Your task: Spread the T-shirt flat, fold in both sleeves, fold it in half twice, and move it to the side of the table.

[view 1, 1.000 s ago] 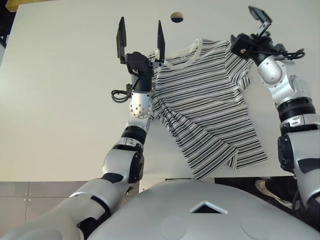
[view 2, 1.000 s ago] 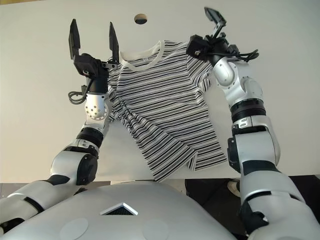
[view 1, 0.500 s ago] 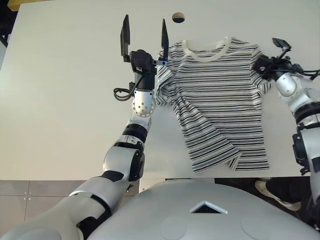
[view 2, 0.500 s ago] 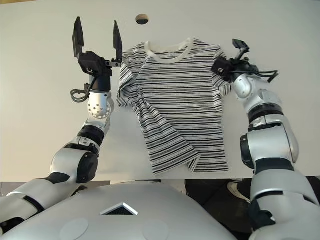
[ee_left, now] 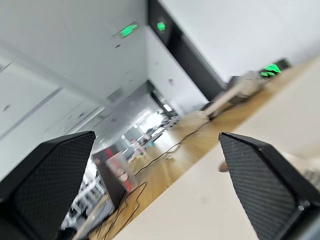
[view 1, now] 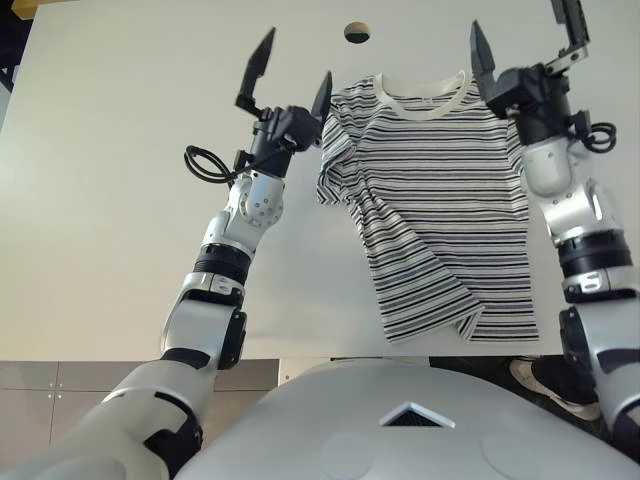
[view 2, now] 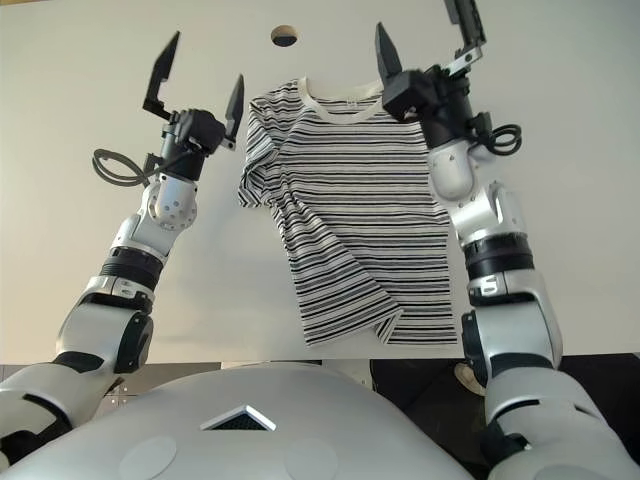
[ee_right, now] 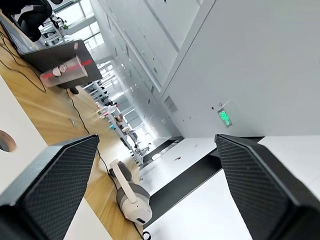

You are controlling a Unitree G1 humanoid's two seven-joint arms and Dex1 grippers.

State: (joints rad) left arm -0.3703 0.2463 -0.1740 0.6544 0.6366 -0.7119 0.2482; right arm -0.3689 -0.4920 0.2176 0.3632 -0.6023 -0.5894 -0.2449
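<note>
**Two sets of open jaws flank a striped T-shirt, collar pointing away from me**

Head view. The T-shirt lies on the white tabletop, toward my right. Its long axis runs from the far edge to the near edge. The collar points away from me, toward a round hole in the tabletop. The hem lies at the near edge. The sleeve on my left is bunched inward, and one hem corner is turned up. The left jaws stand wide apart and empty, just beside the bunched sleeve. The right jaws, equally spread and empty, sit over the opposite shoulder.
</note>
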